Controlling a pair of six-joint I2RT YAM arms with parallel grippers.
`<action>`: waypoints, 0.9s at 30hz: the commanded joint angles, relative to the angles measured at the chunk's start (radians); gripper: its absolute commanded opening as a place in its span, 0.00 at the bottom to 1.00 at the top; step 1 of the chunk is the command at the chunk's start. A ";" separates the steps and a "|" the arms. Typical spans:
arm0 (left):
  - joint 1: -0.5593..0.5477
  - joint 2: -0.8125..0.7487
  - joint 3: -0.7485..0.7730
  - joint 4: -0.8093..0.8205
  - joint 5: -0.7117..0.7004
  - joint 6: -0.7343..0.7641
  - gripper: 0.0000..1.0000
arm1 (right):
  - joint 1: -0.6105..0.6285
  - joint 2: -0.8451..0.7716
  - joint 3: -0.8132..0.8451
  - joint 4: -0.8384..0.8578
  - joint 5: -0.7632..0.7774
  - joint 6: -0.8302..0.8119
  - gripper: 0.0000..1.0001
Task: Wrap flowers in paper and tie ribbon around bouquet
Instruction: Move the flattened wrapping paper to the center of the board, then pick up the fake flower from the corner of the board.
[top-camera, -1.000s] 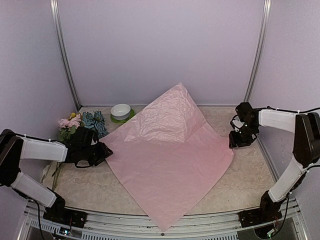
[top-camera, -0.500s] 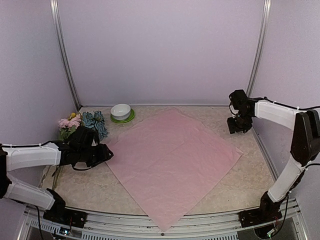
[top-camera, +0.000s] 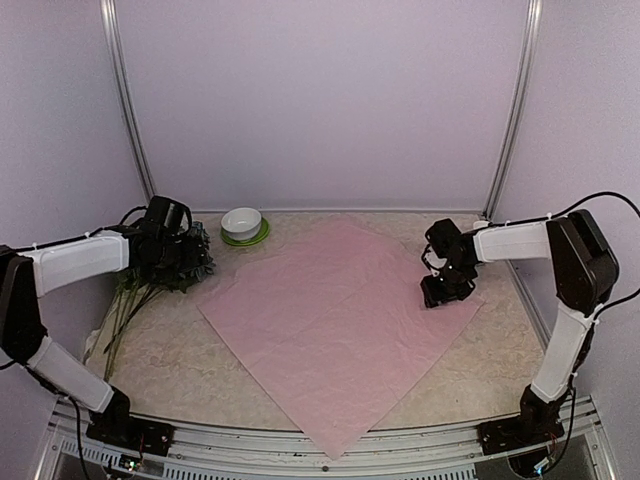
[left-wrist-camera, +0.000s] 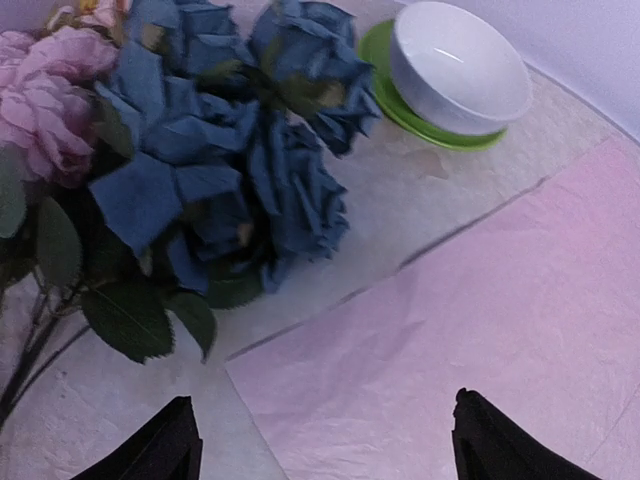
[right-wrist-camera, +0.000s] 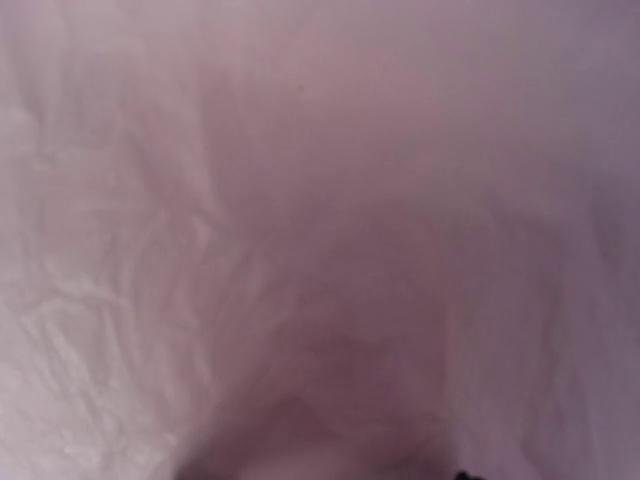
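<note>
Left gripper (left-wrist-camera: 325, 455): wide open, flowers (left-wrist-camera: 230, 170) just ahead. Right gripper (top-camera: 437, 291): low over paper (top-camera: 330, 330), grip too blurry to tell.

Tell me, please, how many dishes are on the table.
2. A white bowl sits at the far left of the table, and a green plate lies under it, just right of the flowers, off the paper. No other shows.

Lettering: none legible in any view | paper (top-camera: 330, 330): plain lilac, nothing to read | bowl (left-wrist-camera: 455, 65): plain white, nothing to read | plate (left-wrist-camera: 382, 92): plain green, nothing to read
</note>
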 joint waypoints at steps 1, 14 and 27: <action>0.190 0.055 0.050 -0.167 -0.105 0.114 0.81 | -0.044 0.068 0.020 0.012 0.069 -0.026 0.57; 0.498 0.109 0.076 -0.273 -0.017 0.269 0.53 | -0.038 -0.052 0.073 0.055 0.037 -0.125 0.58; 0.502 0.259 0.074 -0.204 -0.023 0.281 0.37 | -0.038 -0.055 0.071 0.052 -0.015 -0.122 0.59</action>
